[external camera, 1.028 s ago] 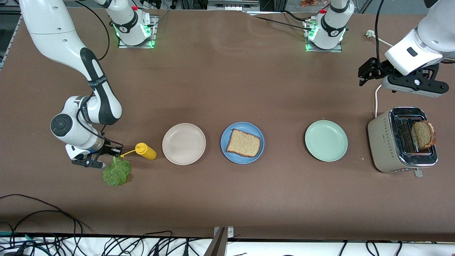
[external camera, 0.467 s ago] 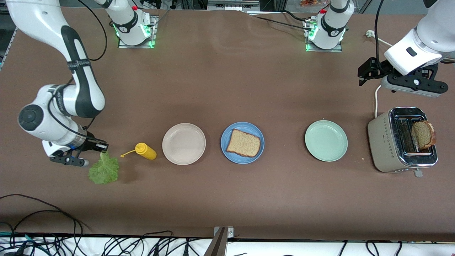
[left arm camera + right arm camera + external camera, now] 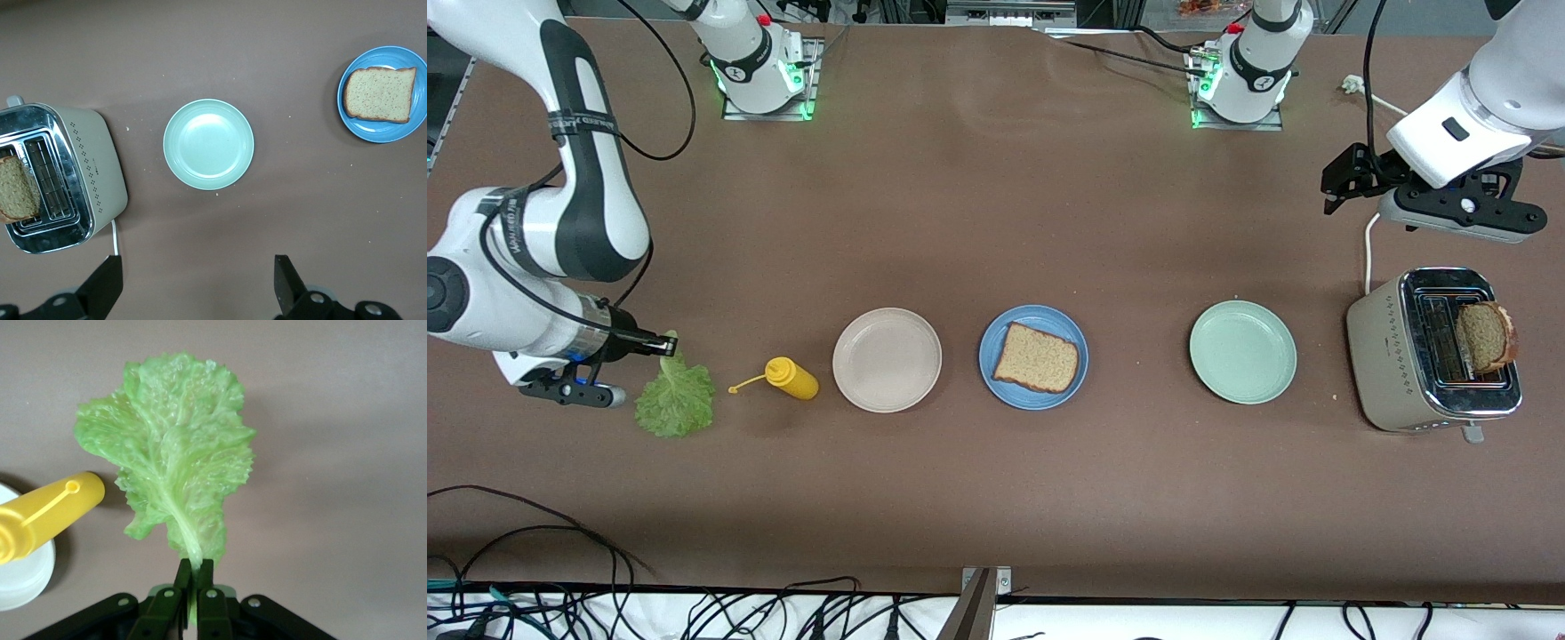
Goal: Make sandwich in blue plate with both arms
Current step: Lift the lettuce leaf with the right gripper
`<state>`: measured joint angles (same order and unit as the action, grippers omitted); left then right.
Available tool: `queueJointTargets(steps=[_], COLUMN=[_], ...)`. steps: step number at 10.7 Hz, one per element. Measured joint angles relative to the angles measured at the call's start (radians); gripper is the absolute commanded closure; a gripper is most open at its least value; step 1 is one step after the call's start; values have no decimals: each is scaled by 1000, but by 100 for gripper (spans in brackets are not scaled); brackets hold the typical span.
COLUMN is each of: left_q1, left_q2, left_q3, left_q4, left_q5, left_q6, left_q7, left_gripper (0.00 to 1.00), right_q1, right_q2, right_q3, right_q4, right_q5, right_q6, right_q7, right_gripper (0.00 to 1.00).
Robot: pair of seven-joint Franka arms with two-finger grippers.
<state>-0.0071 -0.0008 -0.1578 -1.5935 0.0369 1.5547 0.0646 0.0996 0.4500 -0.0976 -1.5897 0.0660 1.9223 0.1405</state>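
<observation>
Lettuce (image 3: 175, 460), pinched only by its stem in the closed right pincer (image 3: 193, 577), could slip free short of the blue plate (image 3: 1033, 356), while the left pincer (image 3: 193, 287) waited open above the table (image 3: 996, 222) near the toaster (image 3: 1432, 356).

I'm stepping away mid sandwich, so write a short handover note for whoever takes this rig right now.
Right gripper: shut on the lettuce leaf by its stem, lifted at the right arm's end of the table, beside the yellow bottle.
Left gripper: open, waiting above the table near the toaster.
Done: one bread slice lies on the blue plate.
Left: lettuce onto that slice, then the second slice, standing in the toaster, on top.
</observation>
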Motion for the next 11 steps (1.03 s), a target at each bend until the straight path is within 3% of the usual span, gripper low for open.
queueJointTargets(steps=[4,8,11], left_q1=[0,1,1], left_q2=[0,0,0], left_q3=[0,0,0], left_q4=[0,0,0], left_q5=[0,0,0], left_q6=[0,-1,-1], left_q7=[0,0,0], left_gripper=[0,0,0], right_q1=[-2,122,139], right_q2=[-5,-14,-17], right_q3=[-2,8,30], right_q4=[91,178,215], right_q5=[86,34,65], right_q6=[-129,-178,-184], right_q7=[7,12,13], right_gripper=[100,100,100])
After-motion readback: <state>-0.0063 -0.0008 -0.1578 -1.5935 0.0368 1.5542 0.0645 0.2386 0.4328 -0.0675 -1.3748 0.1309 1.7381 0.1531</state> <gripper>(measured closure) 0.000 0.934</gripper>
